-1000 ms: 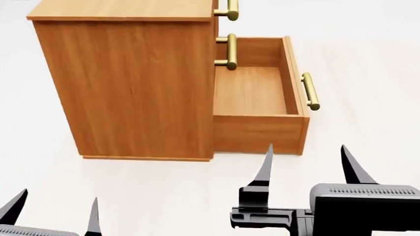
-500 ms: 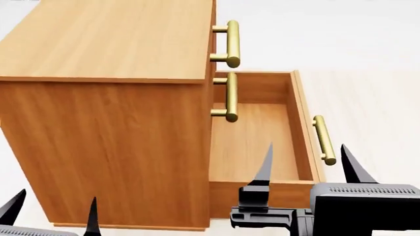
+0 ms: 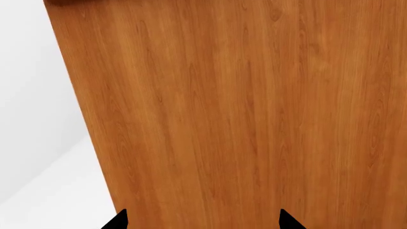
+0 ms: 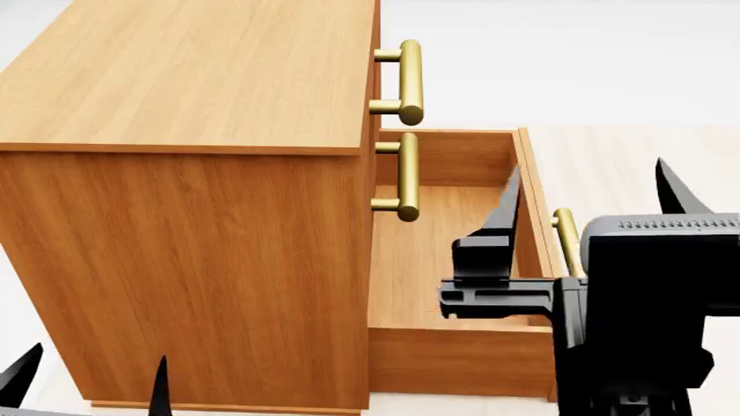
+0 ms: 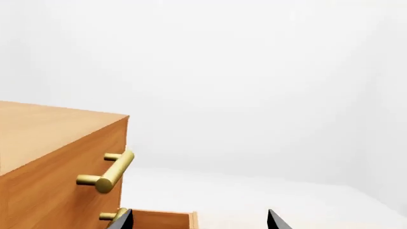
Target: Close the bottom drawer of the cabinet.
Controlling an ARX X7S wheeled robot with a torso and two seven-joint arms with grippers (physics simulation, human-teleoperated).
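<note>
The cabinet point(image 4: 185, 260) is standing at the left of the head view, its side panel facing the robot and its drawer fronts facing right. The bottom drawer point(image 4: 445, 251) is sticking out to the right, pulled well open, with its bare wooden floor showing. Its brass handle point(image 4: 567, 238) is peeking out only in part, since the right gripper point(image 4: 590, 195) is hanging in front of it and covering its near end. The two upper drawers are sitting flush; their handles, the top handle point(image 4: 407, 80) and the middle handle point(image 4: 405, 176), are projecting to the right above the open box.

The right gripper is hovering above the drawer's right wall, its two dark fingers spread wide apart and clasping nothing. Whether it is touching the drawer front is hard to make out, because its black body is blocking that spot.

The left gripper point(image 4: 90, 377) is showing only as two fingertips at the near left edge, parted and empty, close to the cabinet's side. In the left wrist view, the wood-grain panel is filling almost the whole picture. The right wrist view is catching only the cabinet's top corner, one handle, part of another, and a sliver of the drawer's edge at the frame's border.
</note>
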